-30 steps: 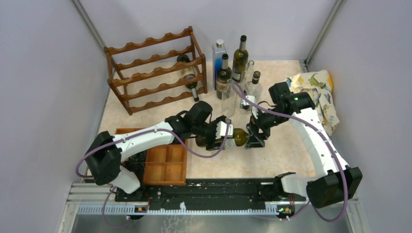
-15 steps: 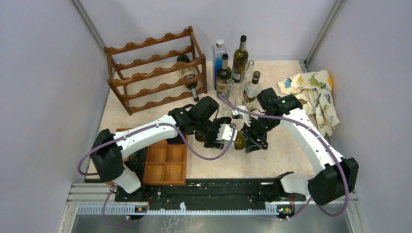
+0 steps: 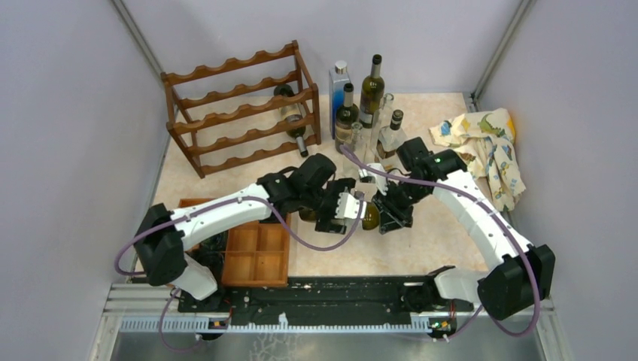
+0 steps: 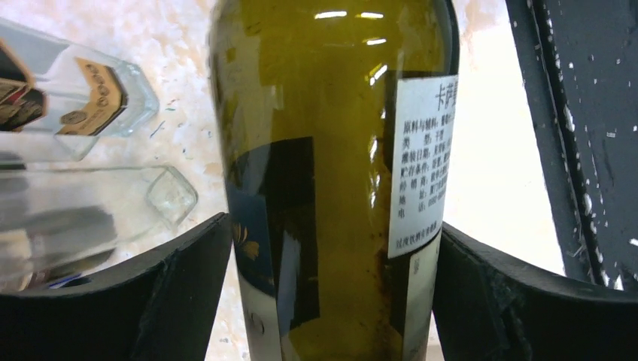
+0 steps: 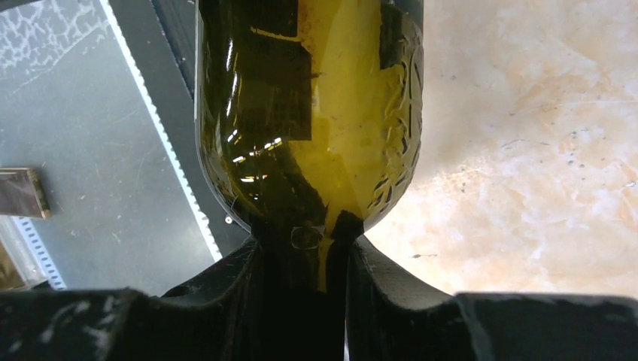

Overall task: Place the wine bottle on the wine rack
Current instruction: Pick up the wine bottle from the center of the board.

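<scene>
Wine bottle (image 5: 308, 113) neck between right jaws

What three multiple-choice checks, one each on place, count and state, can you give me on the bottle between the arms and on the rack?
1. Where does the right gripper clamp the green wine bottle?
A. neck
B. label
C. base

2. How many bottles lie in the wine rack?
A. none
B. one
C. three

3. How does the green wine bottle sit?
A. upright on the table
B. sideways between both grippers
C. in the rack

Answers:
1 A: the right wrist view shows the fingers closed on the neck just past the shoulder.
2 B: a single dark bottle lies across the rails.
3 B: in the top view it lies sideways, with the left gripper around its body and the right on its neck.
</scene>
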